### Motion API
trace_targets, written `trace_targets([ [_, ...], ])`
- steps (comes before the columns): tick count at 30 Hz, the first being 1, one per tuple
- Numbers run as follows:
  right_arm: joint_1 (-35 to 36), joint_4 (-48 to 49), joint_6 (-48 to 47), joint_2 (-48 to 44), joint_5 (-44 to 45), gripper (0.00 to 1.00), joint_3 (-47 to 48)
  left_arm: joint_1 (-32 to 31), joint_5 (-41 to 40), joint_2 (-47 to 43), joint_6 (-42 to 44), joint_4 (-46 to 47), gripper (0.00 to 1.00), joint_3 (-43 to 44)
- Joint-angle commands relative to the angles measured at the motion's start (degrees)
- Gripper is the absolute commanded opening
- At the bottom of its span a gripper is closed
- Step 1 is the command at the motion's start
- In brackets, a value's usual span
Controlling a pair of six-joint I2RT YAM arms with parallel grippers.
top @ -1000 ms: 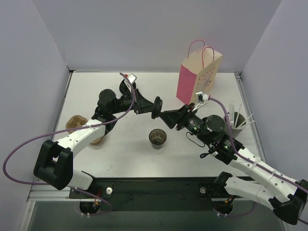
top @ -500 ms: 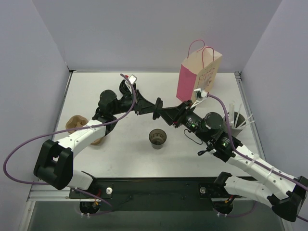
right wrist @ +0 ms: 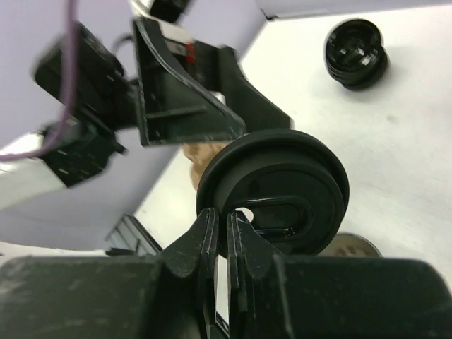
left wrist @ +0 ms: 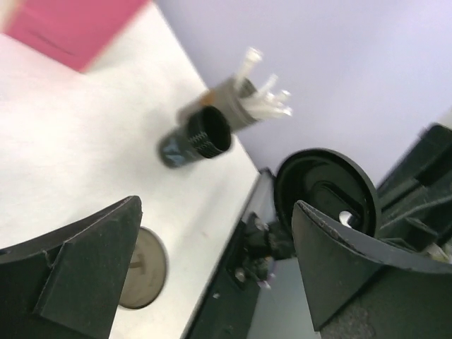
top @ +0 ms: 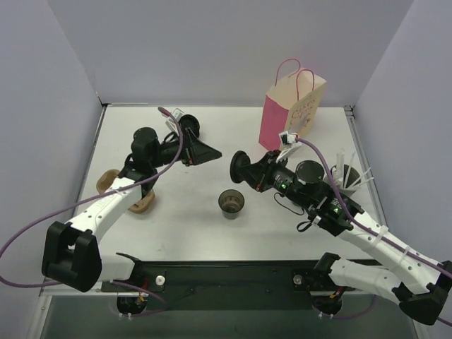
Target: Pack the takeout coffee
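An uncovered black takeout coffee cup [top: 231, 202] stands mid-table, its empty inside showing in the left wrist view [left wrist: 141, 267]. My right gripper [top: 248, 170] hangs high above the cup, shut on the rim of a round black lid [top: 237, 167] held on edge. The right wrist view shows the fingers [right wrist: 220, 215] pinching that lid [right wrist: 282, 191]. My left gripper [top: 212, 154] is open and apart from the lid, a short way to its left. Its jaws [left wrist: 215, 205] stand wide with nothing between them, and the lid [left wrist: 325, 187] sits beyond them.
A pink paper bag [top: 291, 109] stands upright at the back right. At the right edge is a grey cup with white sticks [top: 347, 176], a ribbed black stack [left wrist: 204, 134] beside it. A brown carrier [top: 113, 181] lies left. Another round black object [right wrist: 357, 53] rests on the table.
The left gripper has opened, let go of the lid and drawn back to the left. The right gripper has shut on the lid's rim and now holds it alone.
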Motion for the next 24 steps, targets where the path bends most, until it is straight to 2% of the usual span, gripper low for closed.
trace_targets([
  [1,0.4,-21.3,-7.7,2.8,2.9,0.00,7.7,5.7,-8.7,-6.2,18.4,-24.9,0.97,8.0],
  [3,0.3,-25.7,-8.5,4.8,3.7,0.00,10.1,8.2,-11.5,-7.1,23.5,-33.1,0.97,10.0],
  [5,0.6,-30.4,-9.0,8.1,4.0,0.00,11.5,12.3,-10.9,-7.8,25.8,-36.0,0.97,11.0],
  [7,0.7,-34.6,-9.6,12.4,4.1,0.00,14.3,13.7,-14.1,-9.2,27.2,-39.4,0.97,11.0],
  [11,2.3,-40.2,-10.4,19.9,3.7,0.00,18.8,13.9,-20.2,-12.0,26.6,-38.3,0.97,7.1],
  [17,5.6,-44.4,-11.1,28.6,5.7,0.00,24.1,14.0,-29.7,-18.3,30.2,-38.3,0.97,-0.5],
  [24,7.4,-47.2,-11.2,37.2,5.9,0.00,29.5,14.2,-33.5,-25.3,31.0,-37.2,0.97,-3.1],
])
